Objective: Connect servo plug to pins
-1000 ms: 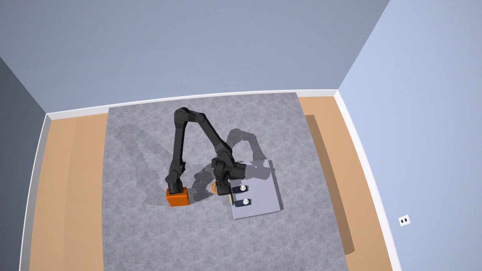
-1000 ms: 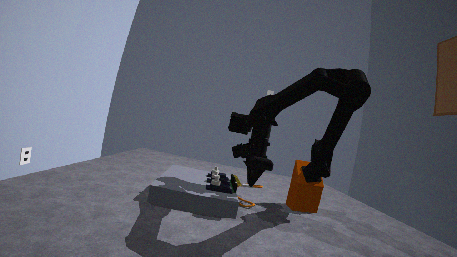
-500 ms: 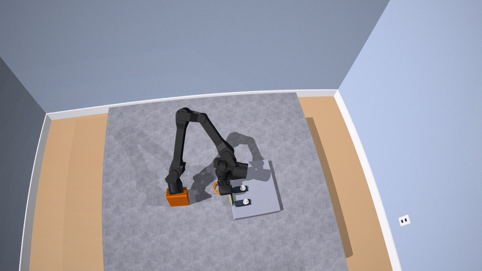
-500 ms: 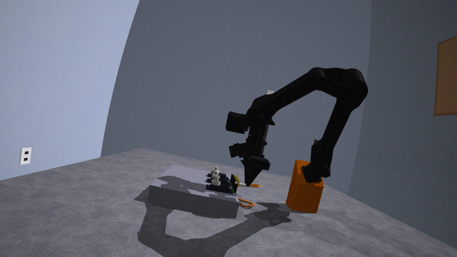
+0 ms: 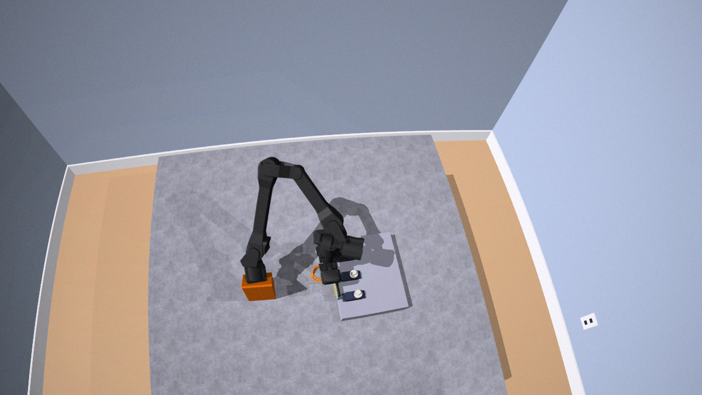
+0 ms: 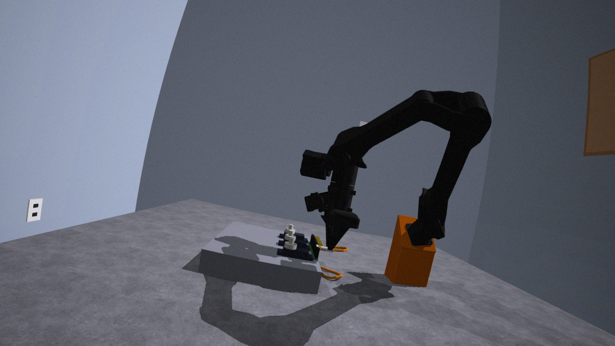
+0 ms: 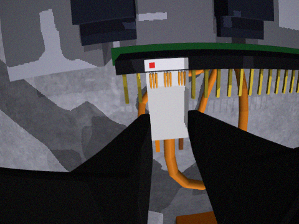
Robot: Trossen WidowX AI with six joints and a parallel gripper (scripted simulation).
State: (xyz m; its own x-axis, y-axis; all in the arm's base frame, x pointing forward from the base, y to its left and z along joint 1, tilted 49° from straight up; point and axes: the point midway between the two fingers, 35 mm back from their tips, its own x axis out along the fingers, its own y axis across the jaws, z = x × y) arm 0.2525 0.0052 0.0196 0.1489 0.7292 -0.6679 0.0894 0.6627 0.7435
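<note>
My gripper (image 7: 169, 121) (image 6: 330, 248) is shut on the white plug (image 7: 168, 106) (image 6: 323, 248), with a fingertip on each side. In the wrist view the plug lies square to the pin row (image 7: 228, 83), and its front edge meets the white band (image 7: 168, 64) on the black header. The red dot (image 7: 152, 65) is at the band's left end. The orange wire (image 7: 157, 145) leaves the plug on the left, the same side as the dot, and the brown wire (image 7: 180, 144) on the right. The three marked pins are hidden under the plug. Uncovered neighbouring pins look straight.
The grey holder (image 5: 380, 289) (image 6: 258, 274) carries dark servos (image 5: 351, 295) (image 7: 246, 15) with white horns. A green board edge (image 7: 193, 46) runs behind the header. Orange lead loops (image 7: 243, 109) (image 6: 333, 274) hang below the pins. The orange arm base (image 5: 260, 291) (image 6: 410, 266) stands on the table.
</note>
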